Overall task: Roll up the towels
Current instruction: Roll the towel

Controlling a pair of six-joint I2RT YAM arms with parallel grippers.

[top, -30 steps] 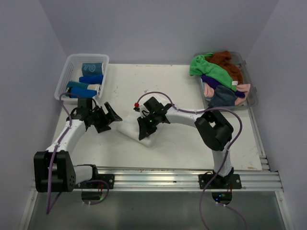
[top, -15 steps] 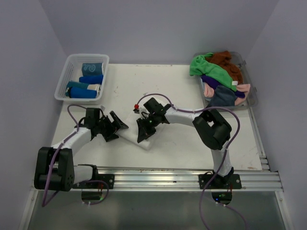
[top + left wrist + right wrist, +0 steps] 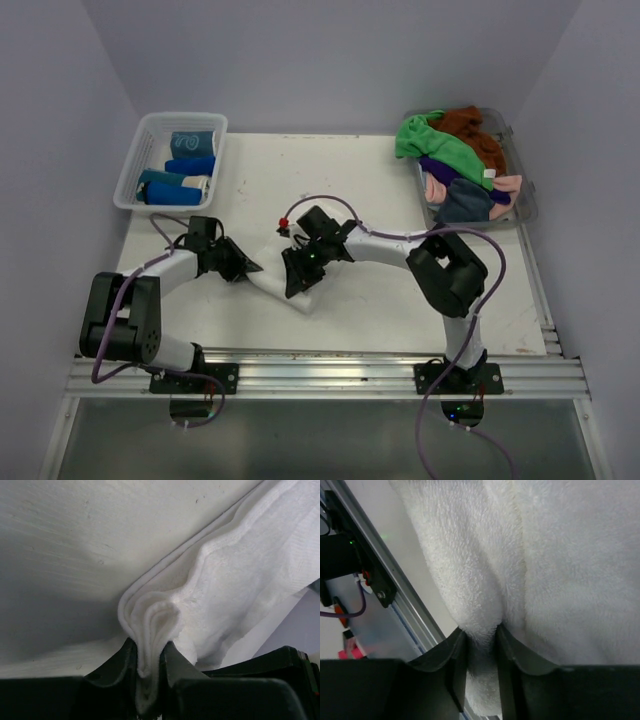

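Towels (image 3: 188, 166), blue and rolled, sit in the basket (image 3: 133, 170) at far left. My left gripper (image 3: 149, 656) pinches a folded edge of the white towel (image 3: 270, 281) mid-table, fingers nearly together; my right gripper (image 3: 480, 636) pinches a fold on its other side. Far right, loose towels (image 3: 445, 150), green, brown, purple, pink and grey, fill the tub (image 3: 528, 208).

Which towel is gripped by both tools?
The white towel, pinched by the left tool and right tool; the coloured towels lie heaped in the clear tub.
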